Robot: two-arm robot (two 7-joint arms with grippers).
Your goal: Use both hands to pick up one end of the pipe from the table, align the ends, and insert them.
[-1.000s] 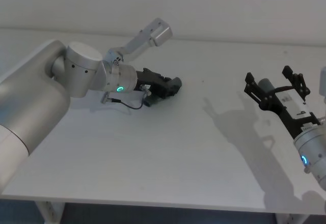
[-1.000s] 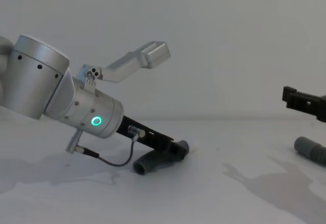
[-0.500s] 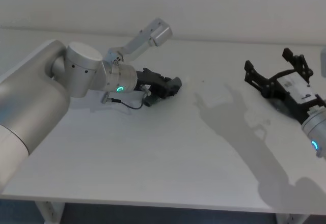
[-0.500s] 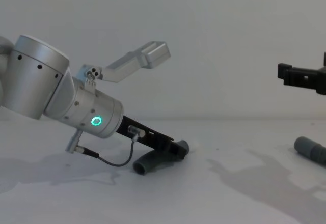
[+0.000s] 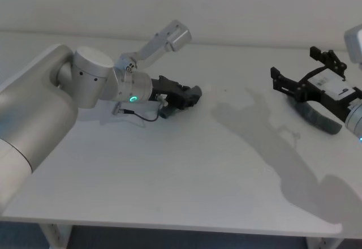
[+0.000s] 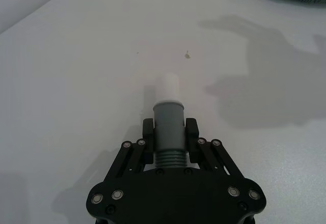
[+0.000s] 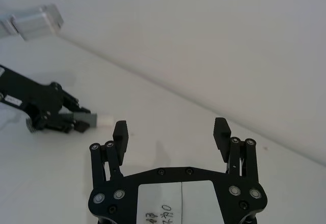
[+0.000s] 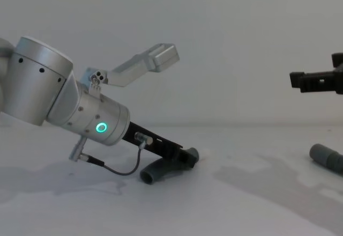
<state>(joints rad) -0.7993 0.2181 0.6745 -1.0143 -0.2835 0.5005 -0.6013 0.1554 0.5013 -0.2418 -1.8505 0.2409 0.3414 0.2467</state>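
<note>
White matte table point(image 5: 186, 170) runs bare between my two arms, with a plain wall point(image 5: 237, 5) behind it. My left gripper point(image 5: 192, 94) sits low over the middle of the table. Its jaws are clamped on the darker hose point(image 8: 156, 171) just behind the white tip point(image 6: 167, 87). I hold it that close to the end because the ribbed body bends, and a short overhang keeps the tip pointing where I aim it. The tip juts out clear of my fingers, free to enter a socket. The hose's curved tail seems to rest on the table under my wrist, so I judge this piece gripped but not yet lifted.

My right gripper point(image 7: 171, 130) hangs above the right side of the table, fingers spread wide with nothing between them. The lighter hose point(image 5: 319, 120) lies flat on the table just below it, untouched. The wide spread suits straddling that thicker body. I reckon I should close near its cuff, though I cannot tell which end that is
</note>
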